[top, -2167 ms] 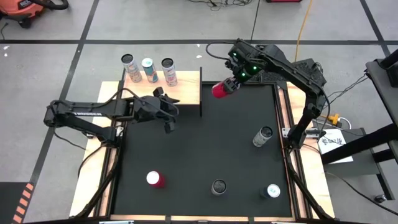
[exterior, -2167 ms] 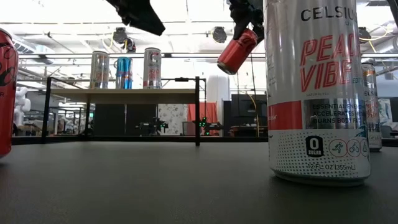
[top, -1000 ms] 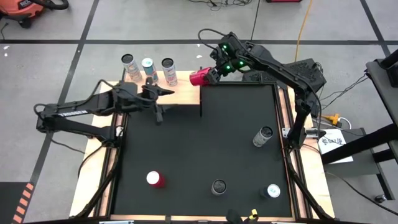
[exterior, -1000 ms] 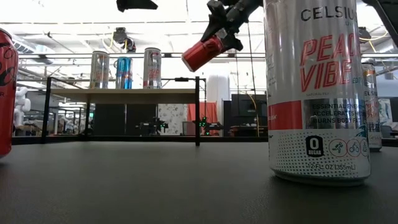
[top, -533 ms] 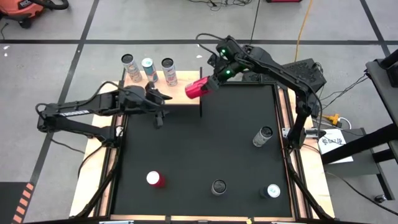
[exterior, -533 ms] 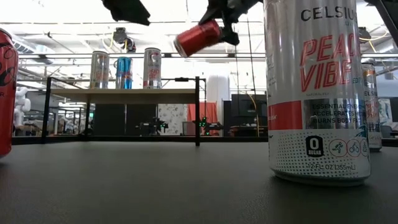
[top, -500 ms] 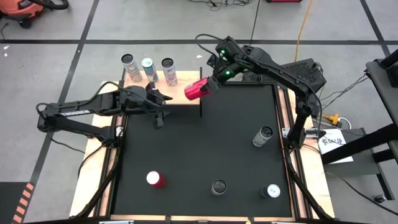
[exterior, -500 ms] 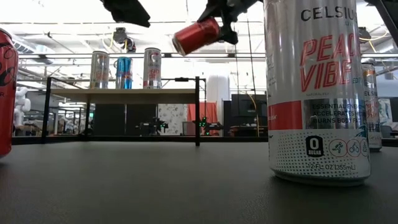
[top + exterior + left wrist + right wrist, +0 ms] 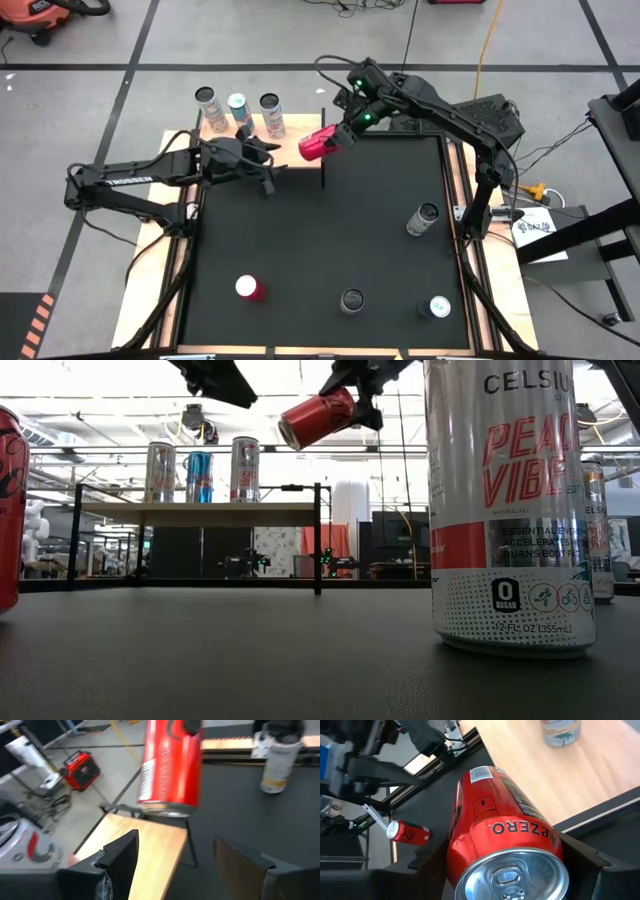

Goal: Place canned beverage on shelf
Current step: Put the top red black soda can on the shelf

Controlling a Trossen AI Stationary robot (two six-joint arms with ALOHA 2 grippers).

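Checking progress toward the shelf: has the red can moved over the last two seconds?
Yes. The red can in the right tool moved from beside the shelf's right end to over it.

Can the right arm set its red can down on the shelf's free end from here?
Probably yes. The right gripper holds the red can tilted above the shelf's bare end; the three cans stand farther along. The left gripper hovers close.

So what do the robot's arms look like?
Both arms are black and thin, with chunky joints and black cables looped along them. The left arm has small white lettering on its side. The right arm shows green lights near its wrist. Each gripper has two flat, dark fingers.
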